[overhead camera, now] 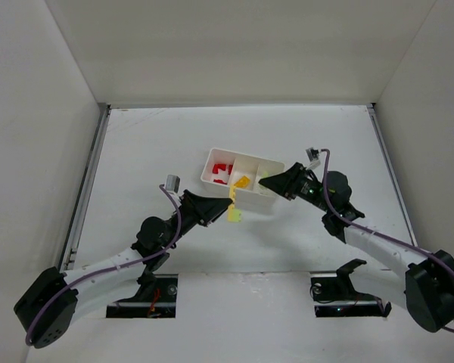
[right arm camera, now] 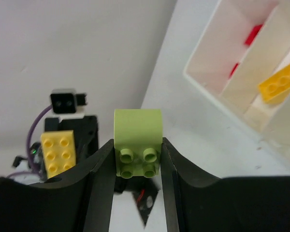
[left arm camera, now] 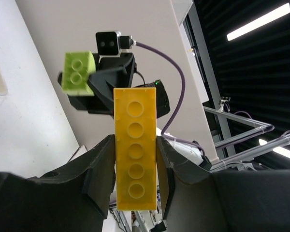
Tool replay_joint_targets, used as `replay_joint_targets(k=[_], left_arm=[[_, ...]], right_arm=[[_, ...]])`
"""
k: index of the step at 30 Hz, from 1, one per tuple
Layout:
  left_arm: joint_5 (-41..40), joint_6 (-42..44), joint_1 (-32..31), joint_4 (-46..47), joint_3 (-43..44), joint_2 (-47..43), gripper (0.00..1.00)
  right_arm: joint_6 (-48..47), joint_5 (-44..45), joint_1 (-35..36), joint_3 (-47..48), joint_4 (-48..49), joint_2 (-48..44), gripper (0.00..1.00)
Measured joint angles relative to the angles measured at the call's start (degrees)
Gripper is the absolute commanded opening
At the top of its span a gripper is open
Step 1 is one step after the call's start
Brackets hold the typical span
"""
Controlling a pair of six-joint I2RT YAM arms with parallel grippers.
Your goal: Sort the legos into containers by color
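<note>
Fingers of the right gripper [overhead camera: 266,180] cover much of the tray's [overhead camera: 210,162] right compartment from above, hiding its contents; they clamp a pale green brick [right arm camera: 137,129], studs facing the wrist camera. The left gripper [overhead camera: 227,207] pinches a long yellow brick [left arm camera: 135,150] by its sides just beside the tray's near wall, its long axis across the fingers.

White tray [right arm camera: 205,63] cropped at edge; right end effector [overhead camera: 262,180] partly masks right compartment [overhead camera: 272,166]
</note>
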Motion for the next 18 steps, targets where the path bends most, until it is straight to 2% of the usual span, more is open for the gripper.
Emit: replay_joint_targets(k=[4,9,14,18], left_arm=[[-0.22,1.44,0.11,-1.55,0.02,0.39,0.12],[-0.46,4.5,0.37,-6.58,1.7,1.6,0.12],[-0.44,6.6,0.37,-8.98,4.39,2.23,0.13],[-0.42,7.21,0.37,-9.07,5.11,2.58,0.13]], right_arm=[[-9.16,7.43,-0.52,5.86,-11.34,1.14,0.34],[-20.46,22.75,4.46,15.06,-23.34,5.16,0.35],[-27.71,34.62,9.03,19.91,-30.05,10.84,0.36],[-30.01,39.67,9.66,20.11,-33.22,14.29,0.37]])
